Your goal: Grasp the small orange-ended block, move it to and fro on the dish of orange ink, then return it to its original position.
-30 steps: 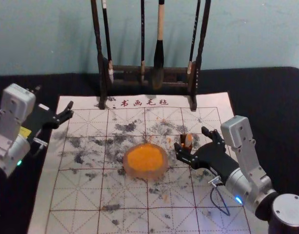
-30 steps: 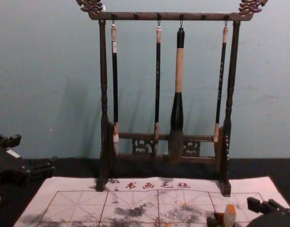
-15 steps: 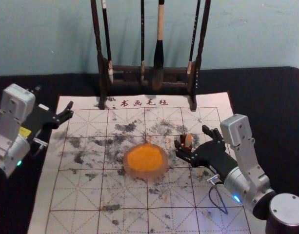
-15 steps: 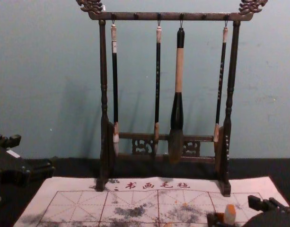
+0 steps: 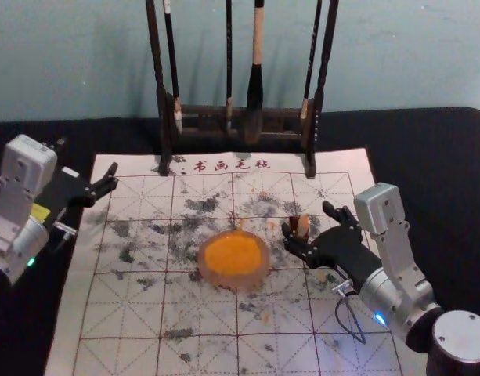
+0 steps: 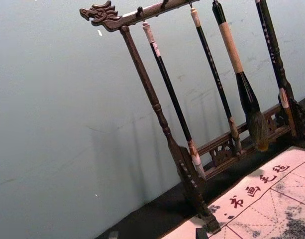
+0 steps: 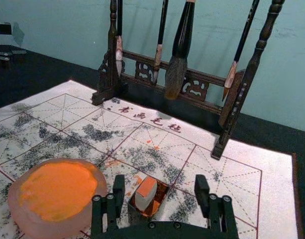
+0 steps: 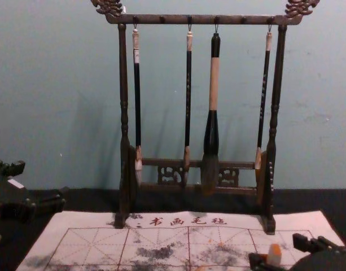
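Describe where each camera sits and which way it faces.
Head: on the head, looking forward and down at mat and ink dish; left gripper and right gripper show.
Chest: lower, facing forward to brush rack; both grippers at the edges.
Left wrist: left arm, facing rack; gripper tips show.
Right wrist: right arm, facing block, dish, rack; open gripper shows.
Head and right wrist share dish and block.

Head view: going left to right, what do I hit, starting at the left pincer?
Left pincer → rack's left post → ink dish → orange-ended block in its small holder. Left out: right pincer, open, overlapping the block's stretch.
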Motion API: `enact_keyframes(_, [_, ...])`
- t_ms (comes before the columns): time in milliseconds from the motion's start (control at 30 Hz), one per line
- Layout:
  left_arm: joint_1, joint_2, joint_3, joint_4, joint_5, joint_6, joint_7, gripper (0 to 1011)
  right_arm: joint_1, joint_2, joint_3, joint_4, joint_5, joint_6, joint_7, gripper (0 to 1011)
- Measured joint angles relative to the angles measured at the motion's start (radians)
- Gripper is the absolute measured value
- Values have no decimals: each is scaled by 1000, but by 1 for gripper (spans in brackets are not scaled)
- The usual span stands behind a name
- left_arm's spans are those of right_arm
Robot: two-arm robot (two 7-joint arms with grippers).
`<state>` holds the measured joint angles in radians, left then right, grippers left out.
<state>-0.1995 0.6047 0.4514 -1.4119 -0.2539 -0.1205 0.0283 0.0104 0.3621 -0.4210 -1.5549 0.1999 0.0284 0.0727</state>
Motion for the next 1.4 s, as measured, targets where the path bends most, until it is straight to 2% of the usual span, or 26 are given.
enact_keyframes(300, [0, 0, 0, 0, 0, 0, 0, 1001, 0, 1, -1, 0, 1, 0, -1, 678])
enact_keyframes(433, [0, 0, 0, 0, 0, 0, 0, 1001, 0, 1, -1, 0, 1, -1, -1, 507])
enact_keyframes(500, [0, 0, 0, 0, 0, 0, 0, 1001, 0, 1, -1, 0, 1, -1, -2, 477])
enact_keyframes(567, [0, 0, 0, 0, 0, 0, 0, 1001, 0, 1, -1, 0, 2, -1, -2, 387])
enact_keyframes(767, [0, 0, 0, 0, 0, 0, 0, 1001, 0, 1, -1, 0, 2, -1, -2, 207])
enact_keyframes(1000, [0, 0, 0, 0, 0, 0, 0, 1001, 0, 1, -1, 0, 3, -2, -1, 144])
enact_keyframes(1400, [0, 0, 0, 0, 0, 0, 0, 1001, 0, 1, -1, 0, 3, -2, -1, 122])
